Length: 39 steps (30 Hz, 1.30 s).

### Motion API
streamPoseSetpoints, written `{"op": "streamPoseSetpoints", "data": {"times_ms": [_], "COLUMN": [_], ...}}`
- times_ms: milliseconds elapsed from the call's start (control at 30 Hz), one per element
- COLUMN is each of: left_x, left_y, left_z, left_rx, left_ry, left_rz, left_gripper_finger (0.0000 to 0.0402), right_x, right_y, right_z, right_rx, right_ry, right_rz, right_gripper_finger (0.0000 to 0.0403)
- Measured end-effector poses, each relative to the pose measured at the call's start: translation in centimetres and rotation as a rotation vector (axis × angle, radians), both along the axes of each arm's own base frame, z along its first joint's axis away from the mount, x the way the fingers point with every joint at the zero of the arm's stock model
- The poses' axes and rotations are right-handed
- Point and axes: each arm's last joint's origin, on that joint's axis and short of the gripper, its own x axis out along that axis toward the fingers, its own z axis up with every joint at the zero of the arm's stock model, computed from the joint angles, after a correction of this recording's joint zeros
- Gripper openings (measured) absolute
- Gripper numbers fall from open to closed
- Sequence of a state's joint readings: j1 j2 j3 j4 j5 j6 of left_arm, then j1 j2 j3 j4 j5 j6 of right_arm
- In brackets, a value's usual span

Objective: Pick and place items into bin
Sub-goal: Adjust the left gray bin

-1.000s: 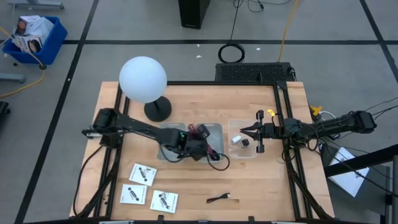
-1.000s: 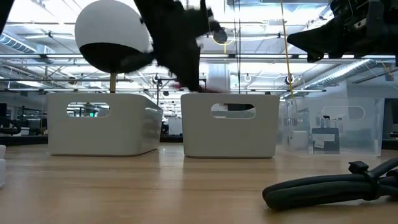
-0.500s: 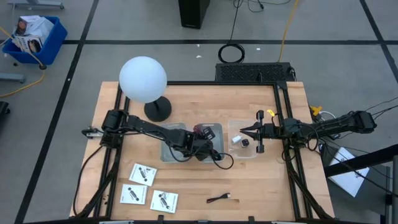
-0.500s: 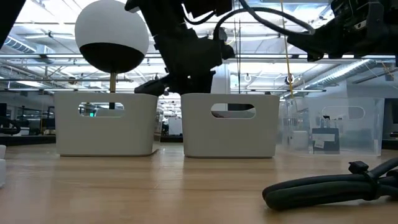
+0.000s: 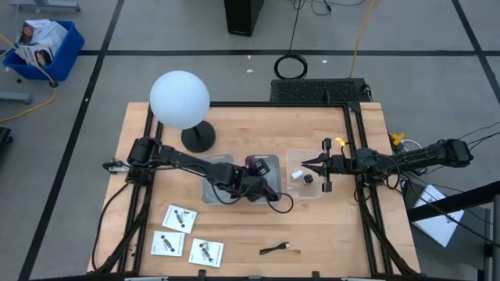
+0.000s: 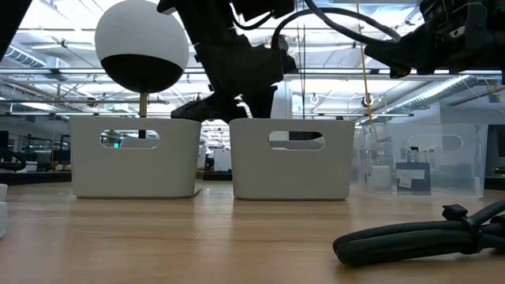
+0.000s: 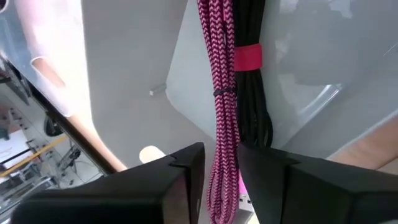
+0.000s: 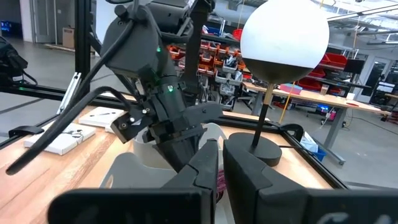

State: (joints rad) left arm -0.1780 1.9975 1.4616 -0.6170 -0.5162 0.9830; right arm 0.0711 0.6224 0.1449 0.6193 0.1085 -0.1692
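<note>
On the wooden table (image 5: 234, 234), the left gripper (image 5: 258, 173) over the bin (image 5: 269, 160) seems to loosely pinch the cable (image 7: 233, 93); the right gripper (image 5: 307, 165) stays shut.

Wooden table (image 5: 328, 226) — bins (image 5: 223, 181), lamp (image 5: 197, 137), packets (image 5: 178, 218), small cable (image 5: 275, 249).

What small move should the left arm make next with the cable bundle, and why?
Probably open the fingers a little more and lift straight up. The left gripper is down in the middle bin, and the red and black cable bundle lies between its fingers, against the bin's wall, so it looks about to be released.
</note>
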Motion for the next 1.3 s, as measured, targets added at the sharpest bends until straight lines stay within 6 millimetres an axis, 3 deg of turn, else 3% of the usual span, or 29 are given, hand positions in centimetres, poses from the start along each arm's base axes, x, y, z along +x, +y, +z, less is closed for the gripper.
{"op": "streamPoseSetpoints", "data": {"times_ms": [100, 233, 300, 433, 567, 767, 1300], "left_x": [-0.3, -1.2, -2.2, -4.6, -6.9, -8.5, -10.6], "left_y": [-0.6, -2.2, -3.0, -3.7, -3.2, -3.3, -4.4], "left_z": [0.9, 4.0, 6.3, 10.3, 11.7, 9.7, 3.4], "left_rx": [0.029, -0.024, -0.141, -0.546, -0.775, -0.749, -0.813], "left_ry": [-0.035, -0.170, -0.271, -0.401, -0.367, -0.251, -0.115], "left_rz": [0.006, 0.034, 0.091, 0.297, 0.572, 0.818, 1.026], "left_gripper_finger": [0.0111, 0.0111, 0.0110, 0.0109, 0.0107, 0.0127, 0.0274], "right_x": [0.0, 0.0, 0.0, 0.0, 0.0, 0.0, 0.0], "right_y": [0.0, 0.0, 0.0, 0.0, 0.0, 0.0, 0.0], "right_z": [0.0, 0.0, 0.0, 0.0, 0.0, 0.0, 0.0], "right_rx": [0.000, 0.000, 0.000, 0.000, 0.000, 0.027, 0.030], "right_ry": [0.000, 0.000, 0.002, 0.000, -0.004, -0.006, -0.002], "right_rz": [0.000, 0.000, 0.001, 0.001, 0.004, 0.006, 0.007], "right_gripper_finger": [0.0020, 0.0020, 0.0020, 0.0020, 0.0020, 0.0020, 0.0020]}}
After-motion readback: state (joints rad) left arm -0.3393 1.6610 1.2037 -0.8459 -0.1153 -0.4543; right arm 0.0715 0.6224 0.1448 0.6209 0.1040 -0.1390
